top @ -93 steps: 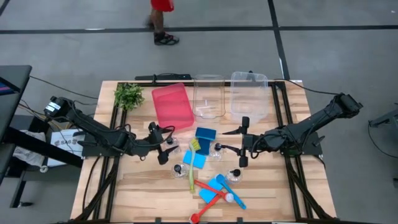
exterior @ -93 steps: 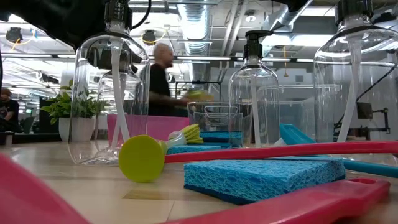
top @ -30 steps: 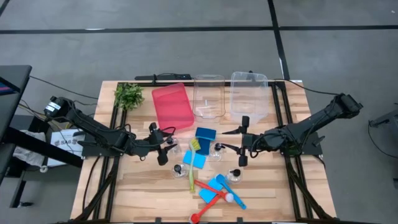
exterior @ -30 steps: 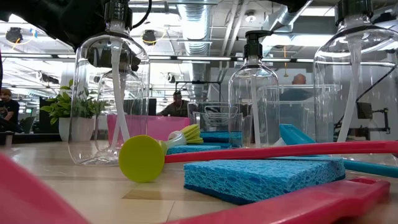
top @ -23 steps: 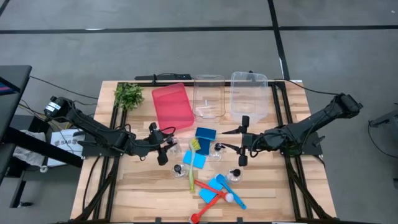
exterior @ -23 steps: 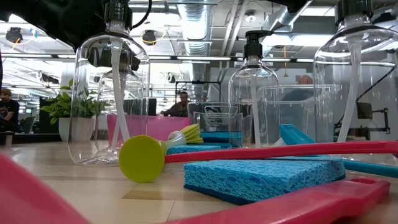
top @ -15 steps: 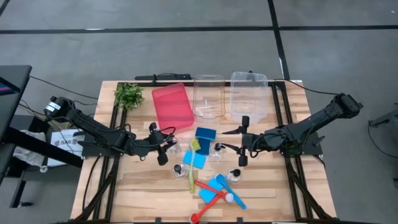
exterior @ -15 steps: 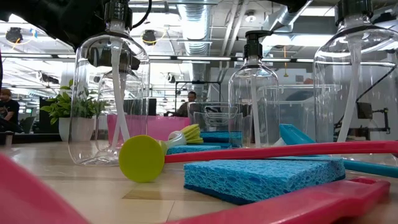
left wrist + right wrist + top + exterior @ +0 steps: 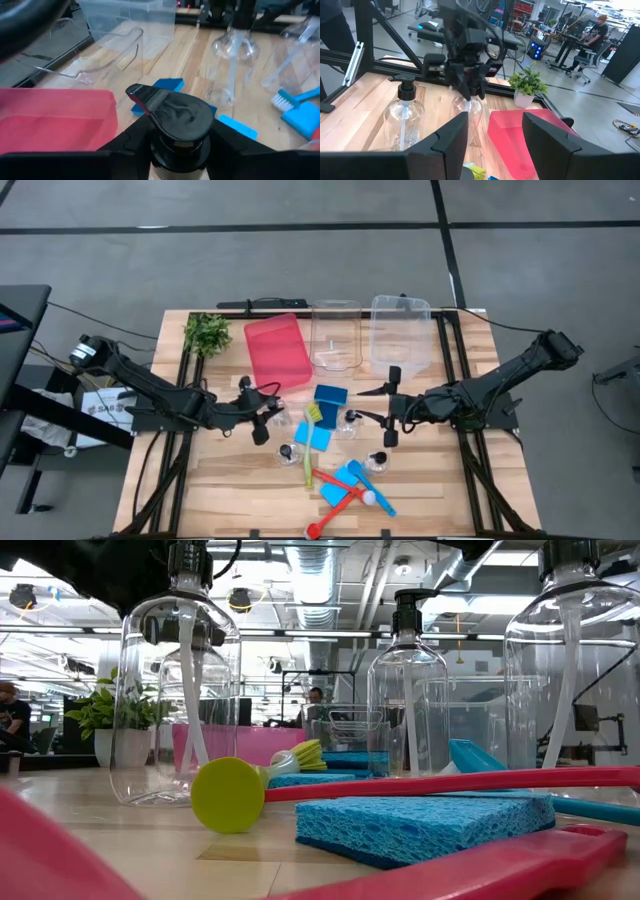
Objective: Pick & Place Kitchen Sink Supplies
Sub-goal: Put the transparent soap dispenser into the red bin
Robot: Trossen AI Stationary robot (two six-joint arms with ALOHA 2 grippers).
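Beside red bin (image 9: 278, 350) edge, left gripper (image 9: 270, 418) clamping pump bottle (image 9: 179, 131), table center cluttered

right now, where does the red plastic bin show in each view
High view: red rectangular plastic bin at the table's far edge, just right of the leafy green plant.
Low view: pink band behind the bottles, right of the plant.
Left wrist view: close by, beside the clear plastic bin; plant not in it.
Right wrist view: just in front of the plant.
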